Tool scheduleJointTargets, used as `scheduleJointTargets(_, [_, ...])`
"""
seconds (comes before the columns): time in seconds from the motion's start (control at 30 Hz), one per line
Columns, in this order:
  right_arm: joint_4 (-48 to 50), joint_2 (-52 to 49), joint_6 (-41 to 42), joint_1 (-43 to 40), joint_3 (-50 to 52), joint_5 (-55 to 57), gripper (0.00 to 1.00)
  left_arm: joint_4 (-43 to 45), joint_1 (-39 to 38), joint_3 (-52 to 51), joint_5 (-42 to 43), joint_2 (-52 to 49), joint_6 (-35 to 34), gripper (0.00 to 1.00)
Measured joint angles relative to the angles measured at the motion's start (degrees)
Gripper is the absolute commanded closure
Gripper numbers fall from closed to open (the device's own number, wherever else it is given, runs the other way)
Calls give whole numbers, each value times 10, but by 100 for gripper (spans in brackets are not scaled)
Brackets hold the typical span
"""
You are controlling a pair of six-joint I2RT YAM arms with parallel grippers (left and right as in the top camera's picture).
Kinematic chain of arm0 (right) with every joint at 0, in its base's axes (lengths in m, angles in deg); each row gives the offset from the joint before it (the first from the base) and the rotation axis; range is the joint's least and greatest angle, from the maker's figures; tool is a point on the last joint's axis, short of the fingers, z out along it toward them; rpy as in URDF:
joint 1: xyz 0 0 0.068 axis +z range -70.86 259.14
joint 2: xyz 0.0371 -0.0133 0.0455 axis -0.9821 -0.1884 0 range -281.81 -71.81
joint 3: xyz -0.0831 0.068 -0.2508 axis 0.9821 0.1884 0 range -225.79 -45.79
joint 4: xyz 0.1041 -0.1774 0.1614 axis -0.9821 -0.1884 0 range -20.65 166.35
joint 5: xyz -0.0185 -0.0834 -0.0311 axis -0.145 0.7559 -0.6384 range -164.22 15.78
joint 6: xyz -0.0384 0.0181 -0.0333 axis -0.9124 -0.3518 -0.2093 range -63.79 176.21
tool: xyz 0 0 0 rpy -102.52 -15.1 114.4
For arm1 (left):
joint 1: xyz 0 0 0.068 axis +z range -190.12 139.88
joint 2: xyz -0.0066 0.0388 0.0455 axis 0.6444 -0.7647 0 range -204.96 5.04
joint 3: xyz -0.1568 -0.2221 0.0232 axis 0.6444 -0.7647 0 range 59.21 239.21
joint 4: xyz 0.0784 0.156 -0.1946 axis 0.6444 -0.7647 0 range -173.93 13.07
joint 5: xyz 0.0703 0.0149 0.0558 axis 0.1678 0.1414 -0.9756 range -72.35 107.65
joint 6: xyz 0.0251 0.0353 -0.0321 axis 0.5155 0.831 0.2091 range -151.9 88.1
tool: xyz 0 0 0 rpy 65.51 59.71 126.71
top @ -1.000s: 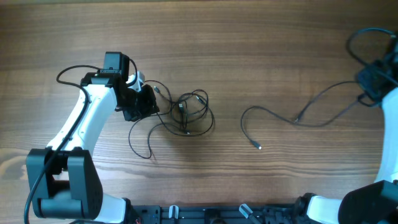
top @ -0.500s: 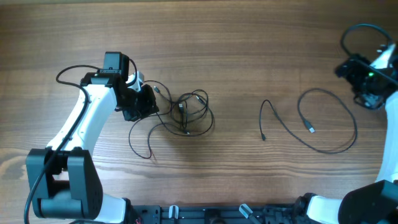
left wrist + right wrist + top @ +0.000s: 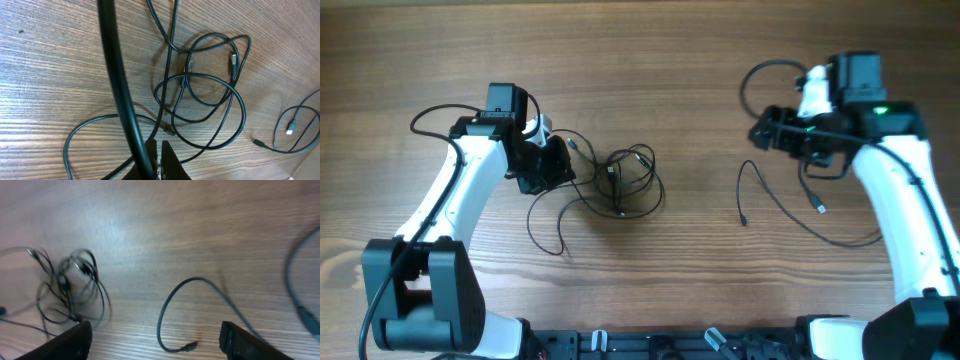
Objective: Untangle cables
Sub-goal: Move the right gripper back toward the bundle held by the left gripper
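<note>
The cables are thin black cords. A knotted clump lies left of centre, with a loose loop trailing toward the front. My left gripper is at the clump's left edge, shut on one strand of it. A separate cable lies by itself on the right, its plug tip on the wood. My right gripper hovers above that cable's left end, open wide with nothing between its fingers. The clump shows blurred at the left of the right wrist view.
The left arm's own thick black wire crosses the left wrist view in front of the clump. Robot wires loop behind each arm. The arm bases stand at the table's front edge.
My right gripper opened and let go of the separate cable, which fell into a loose curve. The right arm then swung left from the table's right edge to above it. The left arm stayed still.
</note>
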Motion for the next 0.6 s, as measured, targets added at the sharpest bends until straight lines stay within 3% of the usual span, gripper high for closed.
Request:
scheduleJointTargets(0.3, [77, -15, 42, 67, 113, 37, 32, 0, 0, 0, 0, 0, 1, 96])
scheduleJointTargets(0.37, [90, -21, 52, 72, 133, 40, 42, 0, 0, 0, 0, 0, 1, 96])
scheduleJointTargets(0.47, [114, -31, 75, 79, 165, 44, 71, 0, 0, 0, 0, 0, 1, 96])
scheduleJointTargets(0.6, [139, -36, 94, 81, 179, 47, 90, 0, 0, 0, 0, 0, 1, 96])
